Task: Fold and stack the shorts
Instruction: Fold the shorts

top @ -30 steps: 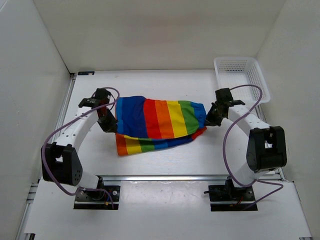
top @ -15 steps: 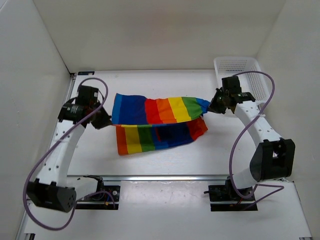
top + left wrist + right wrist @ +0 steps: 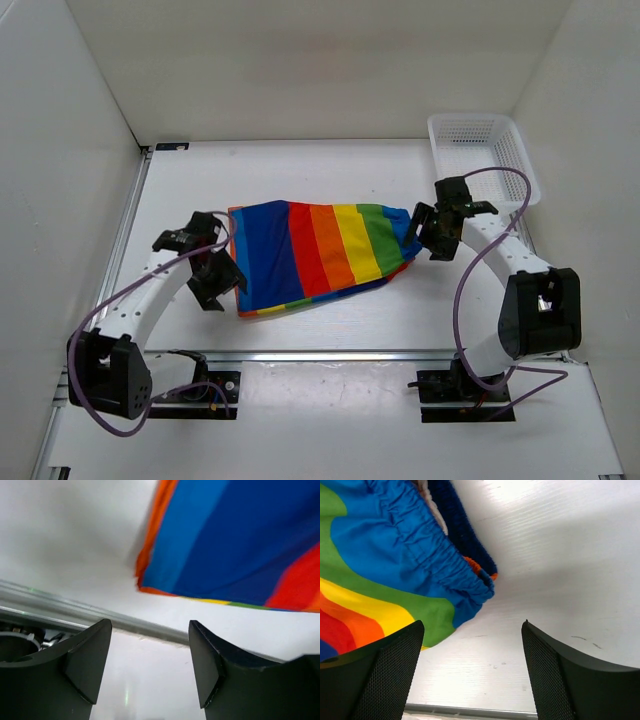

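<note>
From above, the shorts (image 3: 320, 255) lie folded in the middle of the table (image 3: 300, 170), with the stripes running from blue on the left to green on the right. The left gripper (image 3: 222, 275) sits just beside their left edge, and the right gripper (image 3: 422, 232) is just beside their right end. A white mesh basket (image 3: 478, 119) stands in the far right corner, well apart from the cloth.

In the left wrist view, the two dark fingers (image 3: 85, 660) are spread wide with nothing between them. Only bare table and a metal rail (image 3: 50, 612) show in the gap. A blue corner of the shorts with an orange edge lies flat beyond the fingertips, not touching them.

In the right wrist view, the fingers (image 3: 380, 675) are also spread wide and hold nothing. The gathered blue waistband (image 3: 435, 555) rests on the table ahead and to the left, clear of both fingers.
</note>
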